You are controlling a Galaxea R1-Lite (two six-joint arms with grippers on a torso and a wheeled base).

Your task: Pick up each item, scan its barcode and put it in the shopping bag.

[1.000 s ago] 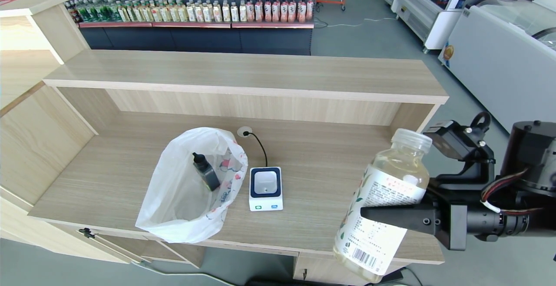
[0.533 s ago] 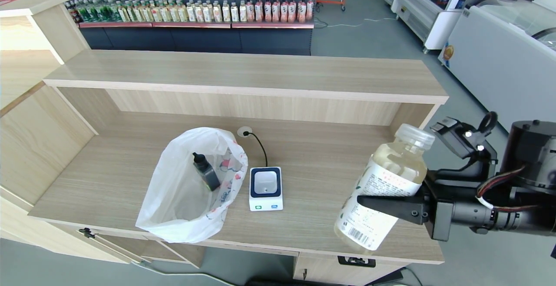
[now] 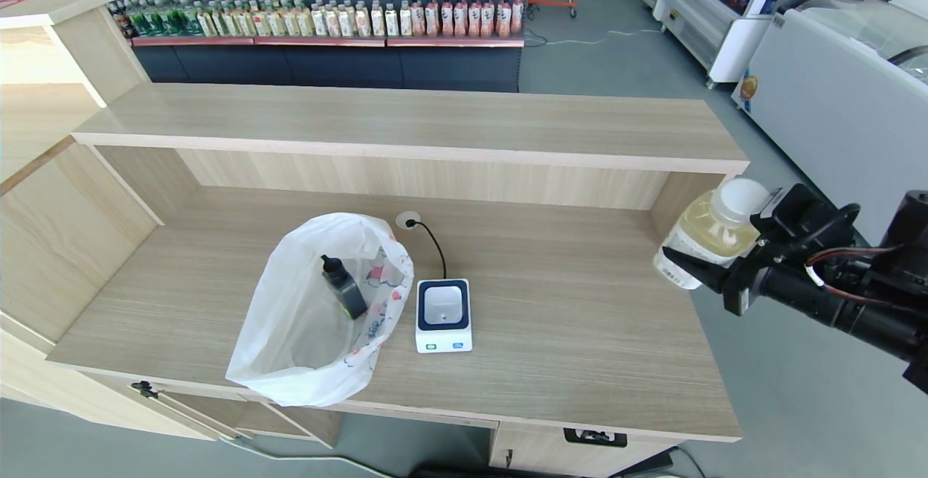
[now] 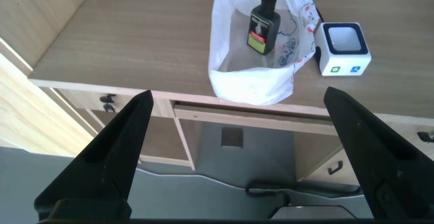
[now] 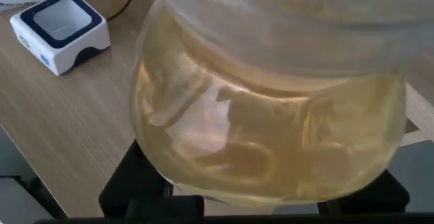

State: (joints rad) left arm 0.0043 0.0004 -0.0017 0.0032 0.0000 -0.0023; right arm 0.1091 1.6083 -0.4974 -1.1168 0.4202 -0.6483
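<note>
My right pincer clamps the tea bottle, tilted beyond the counter's end, presumably to present its barcode to the scanner.

Bright, even light fills the shop, and shadows are soft. The pale wood-grain counter is evenly lit, with a dim band under its upper ledge and a faint shadow beside the white crinkled plastic shopping bag. A pale sheen lies on the white chest freezer with a glass lid. Straight edges bow toward the head view's borders. Light glows through the clear plastic bottle of pale yellow drink, which is flecked with reflections.
</note>
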